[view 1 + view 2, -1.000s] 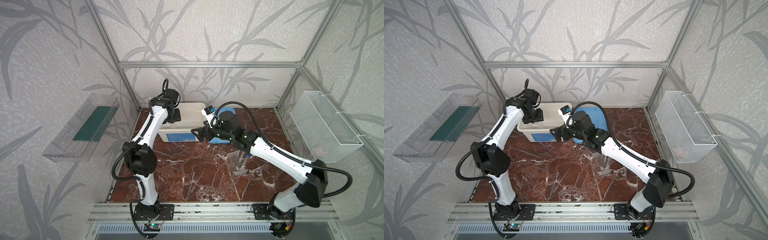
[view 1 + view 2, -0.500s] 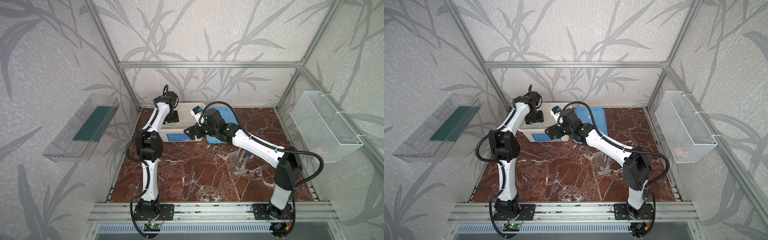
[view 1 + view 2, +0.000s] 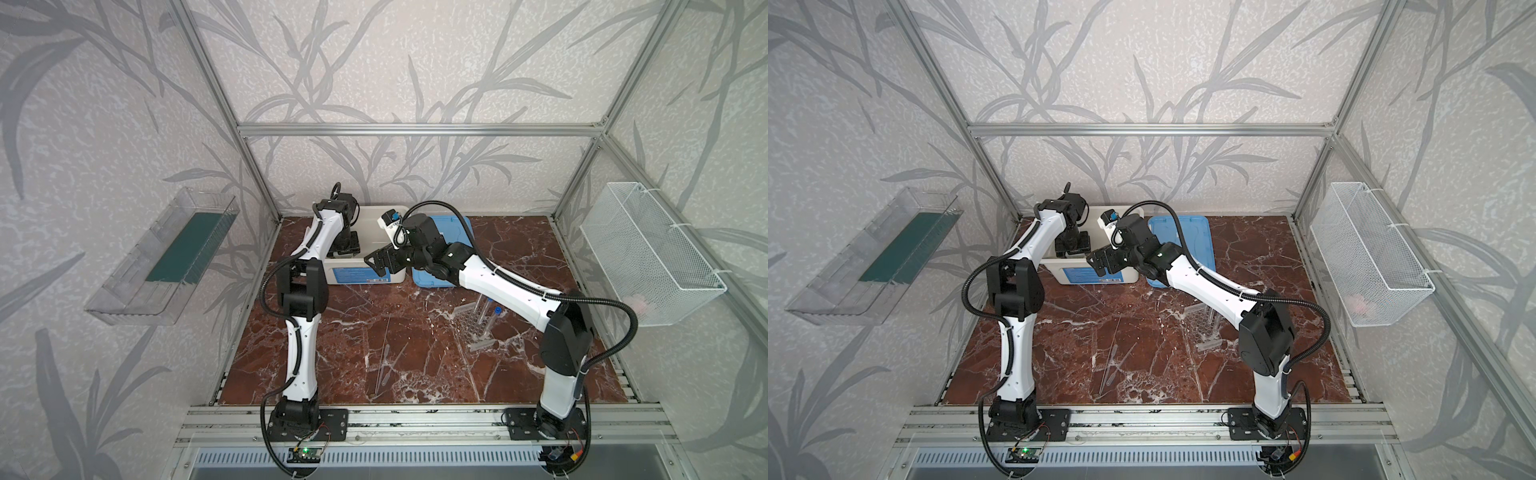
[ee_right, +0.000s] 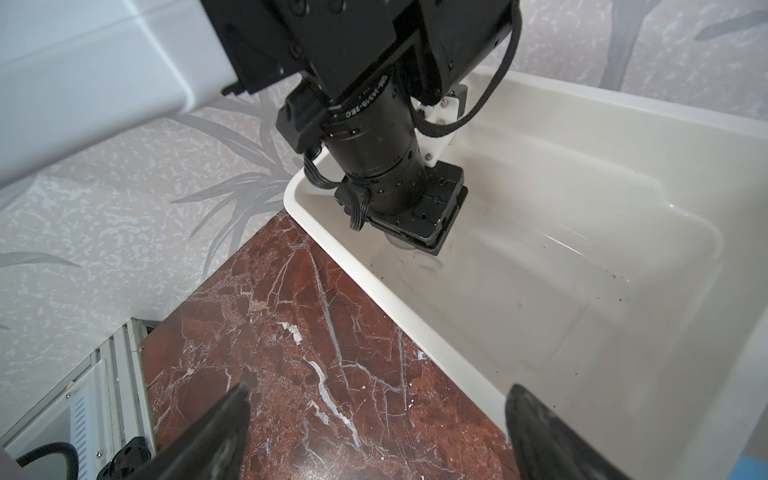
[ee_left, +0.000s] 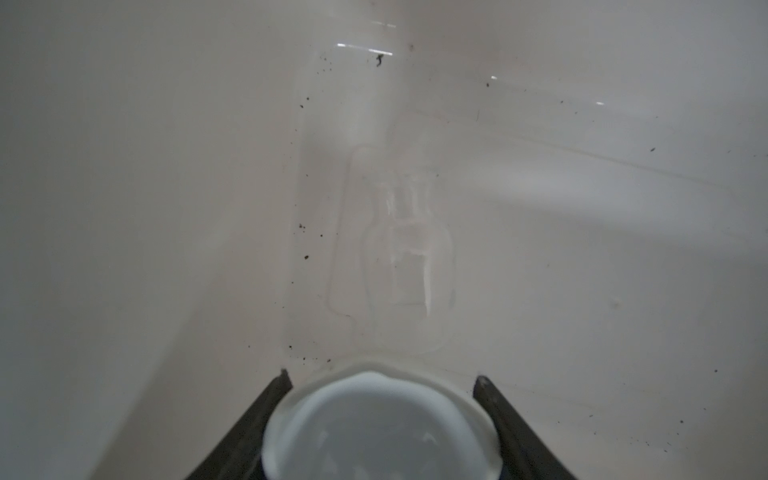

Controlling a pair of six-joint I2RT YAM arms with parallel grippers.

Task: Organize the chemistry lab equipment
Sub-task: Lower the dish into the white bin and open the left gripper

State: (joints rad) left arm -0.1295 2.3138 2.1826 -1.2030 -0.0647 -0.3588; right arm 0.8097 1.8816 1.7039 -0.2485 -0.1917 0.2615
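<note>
the left gripper (image 5: 382, 378) reaches down inside the white tub (image 3: 376, 212), its two dark fingers pressed against opposite sides of the small round white dish (image 5: 380, 428), which it holds low over the tub floor; whether the dish touches the floor cannot be told

just beyond the dish the small clear jar (image 5: 409, 257) lies on its side on the tub floor, with dark specks scattered around it

the right gripper (image 4: 379, 392) hangs over the tub's front wall with its jaws wide apart and nothing between them, one finger over the marble table (image 3: 415, 332), the other over the tub

the tub sits at the table's back edge near the back left corner, and the blue lid (image 3: 1198, 241) lies flat just to its right

a blue label (image 3: 361, 275) on the tub's front wall carries white print too small to read

white lettering (image 4: 370, 99) runs round the black joint housing on the left wrist, too skewed to read surely

the clear honeycomb-holed rack (image 3: 473, 328) stands toward the table's right edge with blue-capped test tubes (image 3: 484, 309) upright in it

the thin glass rod (image 3: 387, 328) and clear pipette (image 3: 384, 378) lie close together between the table's middle and its front edge
</note>
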